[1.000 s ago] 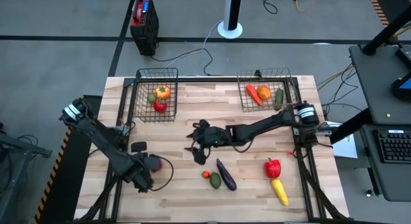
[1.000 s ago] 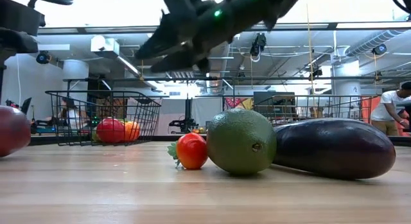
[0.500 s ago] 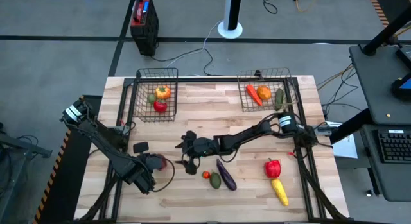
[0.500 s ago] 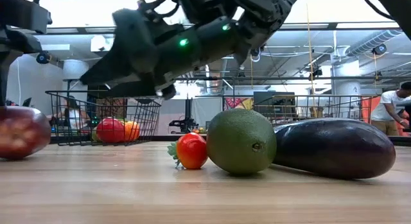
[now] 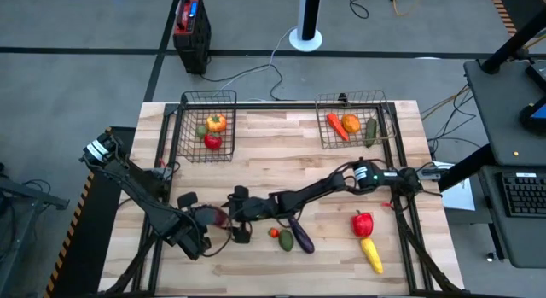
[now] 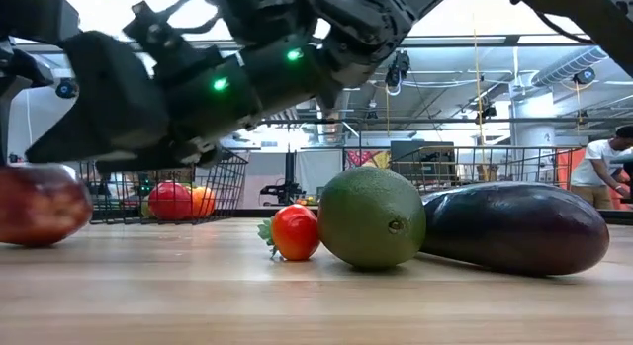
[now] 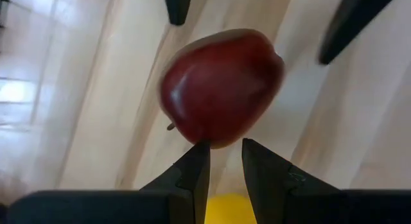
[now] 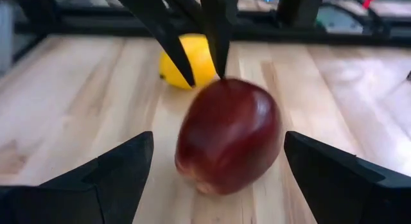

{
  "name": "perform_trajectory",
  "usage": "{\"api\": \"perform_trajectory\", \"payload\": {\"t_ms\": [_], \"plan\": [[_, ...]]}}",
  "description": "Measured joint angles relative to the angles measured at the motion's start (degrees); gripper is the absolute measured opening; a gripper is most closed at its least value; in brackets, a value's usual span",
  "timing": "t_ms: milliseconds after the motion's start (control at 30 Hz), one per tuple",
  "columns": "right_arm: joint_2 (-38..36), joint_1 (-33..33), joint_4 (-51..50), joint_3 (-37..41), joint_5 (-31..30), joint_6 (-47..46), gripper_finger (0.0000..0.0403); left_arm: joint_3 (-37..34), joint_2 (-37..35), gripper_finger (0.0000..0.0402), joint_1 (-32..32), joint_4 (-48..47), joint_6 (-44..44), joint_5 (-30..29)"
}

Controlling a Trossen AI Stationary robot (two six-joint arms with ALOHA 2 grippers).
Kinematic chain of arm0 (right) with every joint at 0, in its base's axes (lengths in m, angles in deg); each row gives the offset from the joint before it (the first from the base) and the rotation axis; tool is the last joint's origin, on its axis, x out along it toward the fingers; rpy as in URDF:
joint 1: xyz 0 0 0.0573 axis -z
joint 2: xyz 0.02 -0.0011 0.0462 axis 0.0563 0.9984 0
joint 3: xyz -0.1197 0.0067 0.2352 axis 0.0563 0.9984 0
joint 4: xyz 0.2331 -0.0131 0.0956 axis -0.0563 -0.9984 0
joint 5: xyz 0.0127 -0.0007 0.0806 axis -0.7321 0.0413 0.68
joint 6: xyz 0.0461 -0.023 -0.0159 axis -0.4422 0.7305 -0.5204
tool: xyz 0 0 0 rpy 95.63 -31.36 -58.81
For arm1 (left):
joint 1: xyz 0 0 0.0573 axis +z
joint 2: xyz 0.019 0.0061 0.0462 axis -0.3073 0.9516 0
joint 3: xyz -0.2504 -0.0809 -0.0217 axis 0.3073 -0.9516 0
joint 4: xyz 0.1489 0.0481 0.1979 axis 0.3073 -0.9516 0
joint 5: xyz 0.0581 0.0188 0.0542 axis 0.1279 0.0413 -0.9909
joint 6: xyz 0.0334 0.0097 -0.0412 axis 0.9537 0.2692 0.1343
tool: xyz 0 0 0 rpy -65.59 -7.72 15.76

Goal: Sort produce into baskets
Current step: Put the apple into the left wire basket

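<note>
A dark red apple (image 5: 218, 216) lies on the table at the near left; it also shows in the low view (image 6: 40, 205). My left gripper (image 7: 225, 150) is almost shut, with its tips at the apple's left side. My right gripper (image 5: 240, 215) reaches in from the right, low and open. Its two fingers (image 8: 115, 172) stand on either side of the apple (image 8: 228, 134) without touching it. A lemon (image 8: 186, 60) lies just behind my left gripper. Two wire baskets stand at the far left (image 5: 209, 95) and far right (image 5: 350, 95), each with some produce inside. My left gripper touches the apple's side (image 7: 205, 139) facing the table's left with the free ends of its nearly shut fingers (image 8: 215, 51). The fingers slant down from the left. The apple rests on the table, not pinched.
A small red tomato (image 5: 274, 232), a green fruit (image 5: 287, 239) and a purple eggplant (image 5: 300, 232) lie close under my right arm. A red pepper (image 5: 363, 222) and a yellow vegetable (image 5: 371, 254) lie at the near right. A black-and-red box (image 5: 191, 29) stands on the floor beyond the table.
My right gripper has travelled from the table's middle toward the left and near edges and come down low, so its open fingers now flank the apple. The apple has shifted a little toward the table's right, with my left gripper behind it.
</note>
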Motion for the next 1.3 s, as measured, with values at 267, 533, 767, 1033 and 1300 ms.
{"api": "perform_trajectory", "payload": {"t_ms": [267,533,767,1033,1300], "plan": [[5.5,0.0,-9.4,-9.6,-0.9,-2.8,0.0343,0.0,0.0,0.0075,0.0,2.9,0.0,-0.2],[7.7,0.1,-14.4,-13.4,-0.9,-2.7,0.033,0.0,0.0,0.0075,0.0,3.5,0.0,-0.7],[7.6,0.1,-14.4,-13.3,-0.8,-2.6,0.0267,0.0,0.0,0.0075,0.0,3.5,0.2,-1.1],[6.5,0.1,-16.0,-12.7,-0.4,-2.8,0.026,2.7,0.0,0.0075,-1.0,2.8,3.5,-1.9],[-1.0,1.4,-15.6,-2.4,-0.5,-2.7,0.026,8.4,-1.5,0.0075,-6.3,-2.1,4.7,-17.2]]}}
